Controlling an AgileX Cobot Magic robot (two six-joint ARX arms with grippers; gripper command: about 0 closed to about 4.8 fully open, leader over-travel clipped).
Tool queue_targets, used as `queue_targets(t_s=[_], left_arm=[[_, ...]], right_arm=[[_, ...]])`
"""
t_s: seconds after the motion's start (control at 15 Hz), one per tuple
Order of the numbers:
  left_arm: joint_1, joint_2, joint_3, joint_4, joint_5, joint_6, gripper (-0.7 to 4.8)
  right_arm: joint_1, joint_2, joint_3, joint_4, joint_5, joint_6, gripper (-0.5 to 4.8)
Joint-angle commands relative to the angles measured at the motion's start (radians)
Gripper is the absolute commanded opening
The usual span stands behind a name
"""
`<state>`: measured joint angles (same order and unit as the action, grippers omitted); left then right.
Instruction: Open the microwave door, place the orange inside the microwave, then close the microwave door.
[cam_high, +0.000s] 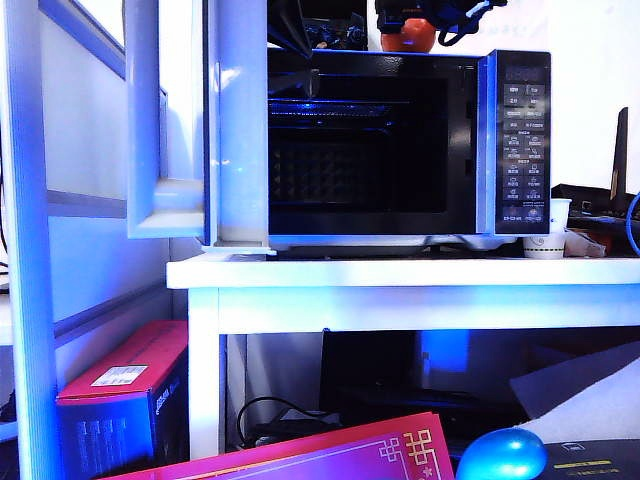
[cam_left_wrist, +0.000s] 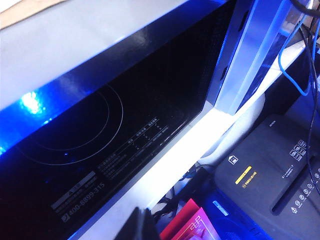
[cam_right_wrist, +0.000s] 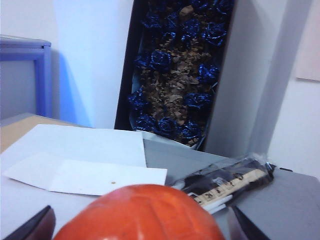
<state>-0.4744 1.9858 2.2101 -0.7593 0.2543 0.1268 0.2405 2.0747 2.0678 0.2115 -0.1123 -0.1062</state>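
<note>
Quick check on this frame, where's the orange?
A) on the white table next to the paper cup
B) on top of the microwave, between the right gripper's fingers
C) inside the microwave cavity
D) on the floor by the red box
B: the orange sits on top of the microwave, whose door is swung open; the right gripper has its fingers open either side of the orange.

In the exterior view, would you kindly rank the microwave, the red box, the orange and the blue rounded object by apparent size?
1. microwave
2. red box
3. blue rounded object, though nearer the camera and cut off
4. orange, partly hidden by the right tool
</note>
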Motion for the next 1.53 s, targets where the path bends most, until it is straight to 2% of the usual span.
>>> queue_targets(t_s=[0.07, 0.13, 0.2, 0.27, 0.8, 1.13, 1.53], left_arm=[[0.003, 0.018, -0.011, -0.055, 0.02, -0.03, -0.05], [0.003, 0.018, -0.011, -0.055, 0.02, -0.03, -0.05], [0.003, 0.018, -0.011, -0.055, 0.02, -0.031, -0.05], [0.003, 0.018, -0.011, -0.055, 0.02, -0.031, -0.05], [0.003, 0.018, -0.011, -0.063, 0.019, -0.03, -0.05], [0.003, 0.018, -0.011, -0.061, 0.02, -0.03, -0.05], [0.003, 0.018, -0.011, -0.045, 0.019, -0.031, -0.05]], right_arm=[[-0.005, -0.003, 0.008, -0.016, 0.006, -0.002, 4.17], [-0.006, -0.003, 0.008, -0.029, 0.006, -0.003, 2.99], [-0.006, -0.003, 0.008, -0.031, 0.006, -0.013, 2.41], [-0.006, -0.003, 0.008, -0.031, 0.006, -0.028, 2.19], [-0.006, -0.096, 0.008, -0.01, 0.01, -0.028, 2.2], [-0.006, -0.219, 0.008, -0.359, -0.002, -0.029, 2.2], [-0.003, -0.323, 0.008, -0.75, -0.181, -0.028, 2.2]])
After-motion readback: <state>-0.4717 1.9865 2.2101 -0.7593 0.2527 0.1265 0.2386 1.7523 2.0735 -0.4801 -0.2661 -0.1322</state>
